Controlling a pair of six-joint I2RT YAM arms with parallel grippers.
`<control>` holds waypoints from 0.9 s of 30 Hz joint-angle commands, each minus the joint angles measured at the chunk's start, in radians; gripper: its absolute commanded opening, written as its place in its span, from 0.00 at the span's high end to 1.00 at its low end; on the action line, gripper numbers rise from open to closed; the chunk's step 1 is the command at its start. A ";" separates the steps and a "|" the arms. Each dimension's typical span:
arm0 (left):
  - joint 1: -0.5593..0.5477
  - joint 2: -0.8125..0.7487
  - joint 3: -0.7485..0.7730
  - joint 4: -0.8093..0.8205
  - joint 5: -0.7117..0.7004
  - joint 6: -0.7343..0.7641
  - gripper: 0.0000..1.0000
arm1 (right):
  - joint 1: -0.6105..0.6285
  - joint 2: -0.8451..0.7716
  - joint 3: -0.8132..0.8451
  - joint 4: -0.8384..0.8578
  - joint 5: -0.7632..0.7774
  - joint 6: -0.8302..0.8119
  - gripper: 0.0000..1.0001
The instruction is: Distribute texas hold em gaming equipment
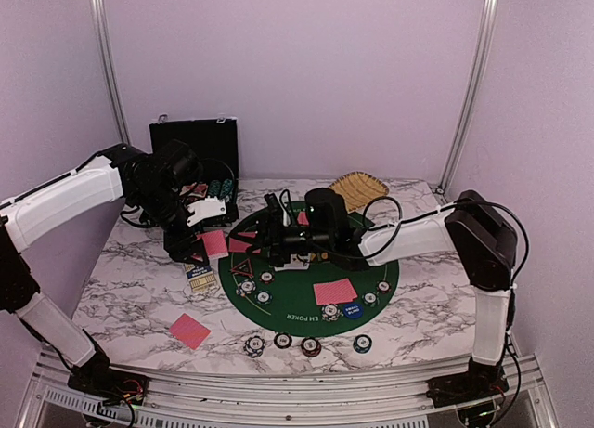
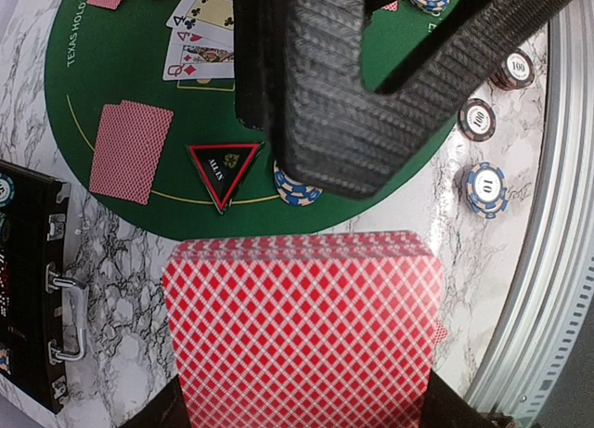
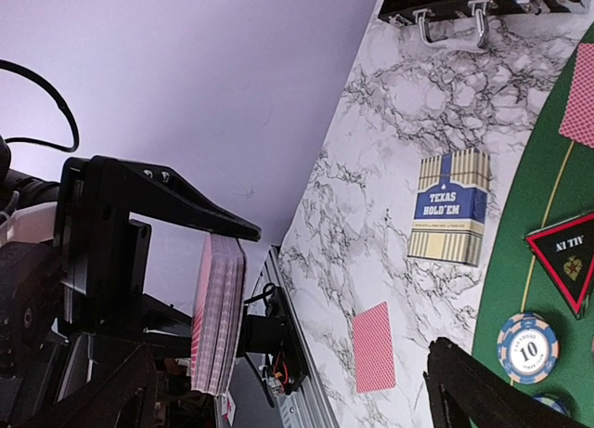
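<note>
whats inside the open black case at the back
A few round chips show at the right of the black case. Red card decks show to their left, and the left arm covers part of its inside.

The deck of cards (image 2: 302, 317) clamped in the left gripper (image 2: 306, 405) runs off the bottom edge of its wrist view. A dark, blurred part of the right gripper ahead of the deck hides half of a blue chip (image 2: 295, 188) and part of the face-up cards (image 2: 200, 38), and the black case (image 2: 32, 289) off to its side is cut by the frame. In the right wrist view both dark fingers show, and the triangular marker (image 3: 568, 256) ahead of them is cut off at the edge.
</note>
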 commanded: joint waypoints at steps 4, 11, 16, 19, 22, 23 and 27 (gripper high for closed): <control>0.003 0.006 -0.004 0.000 0.035 -0.003 1.00 | 0.012 0.060 0.038 0.093 -0.018 0.057 0.01; 0.003 0.009 -0.008 0.001 0.034 -0.003 1.00 | 0.029 0.113 0.084 0.126 -0.032 0.087 0.01; 0.003 0.009 -0.010 0.000 0.029 -0.003 1.00 | 0.032 0.104 0.076 0.140 -0.035 0.094 0.02; 0.003 0.008 -0.009 0.000 0.030 -0.002 1.00 | 0.031 0.088 0.071 0.122 -0.035 0.080 0.02; 0.003 0.007 -0.007 0.000 0.030 -0.004 1.00 | 0.027 0.072 0.068 0.094 -0.036 0.063 0.03; 0.003 0.006 -0.007 0.000 0.032 -0.005 1.00 | 0.025 0.066 0.064 0.087 -0.034 0.058 0.03; 0.003 0.000 -0.008 0.000 0.026 -0.004 1.00 | 0.010 0.024 0.018 0.068 -0.023 0.043 0.03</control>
